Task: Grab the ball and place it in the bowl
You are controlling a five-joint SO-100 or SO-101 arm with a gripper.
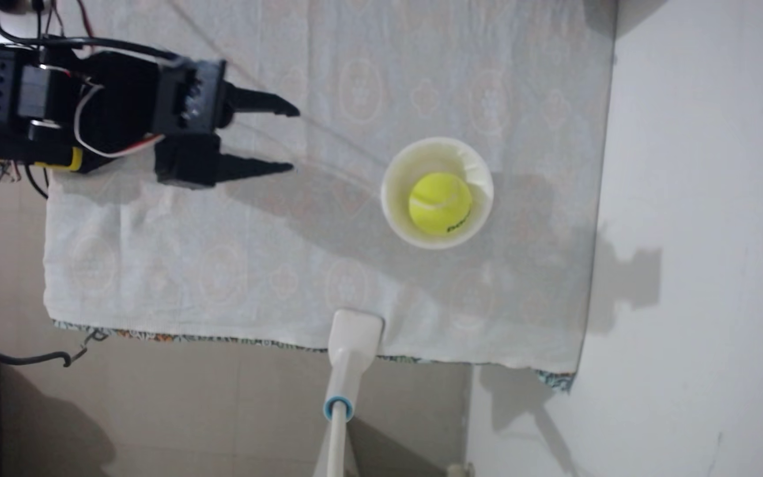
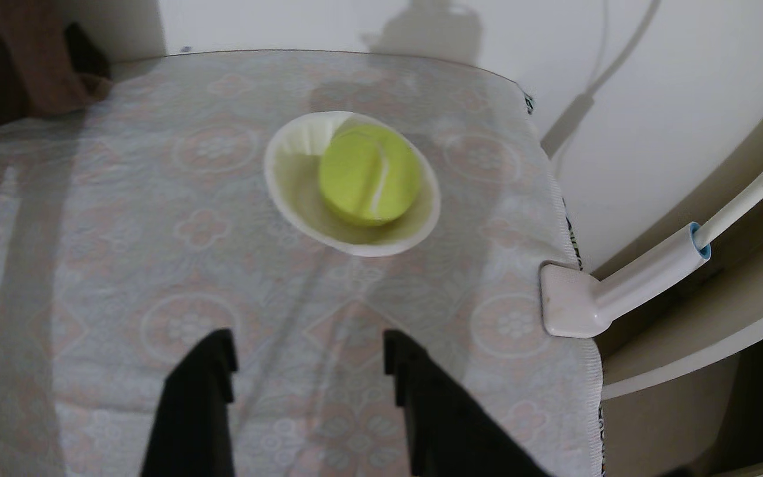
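Observation:
The yellow-green ball point(image 1: 439, 202) point(image 2: 369, 175) with a white seam rests inside the white bowl point(image 1: 392, 202) point(image 2: 283, 183) on the patterned tablecloth. In the fixed view the bowl sits right of centre, and my black gripper point(image 1: 296, 140) hangs well to its left, fingers pointing toward it. The jaws stand apart with nothing between them. In the wrist view the gripper point(image 2: 308, 351) shows at the bottom edge, open, with the bowl and ball ahead of it across bare cloth.
A white clamp with a blue-ringed tube point(image 1: 352, 339) point(image 2: 572, 302) grips the table's edge near the bowl. The pale patterned cloth point(image 1: 214, 257) covers the table. Wires point(image 1: 49, 27) trail from the arm. A wall point(image 1: 714, 183) lies beyond the table.

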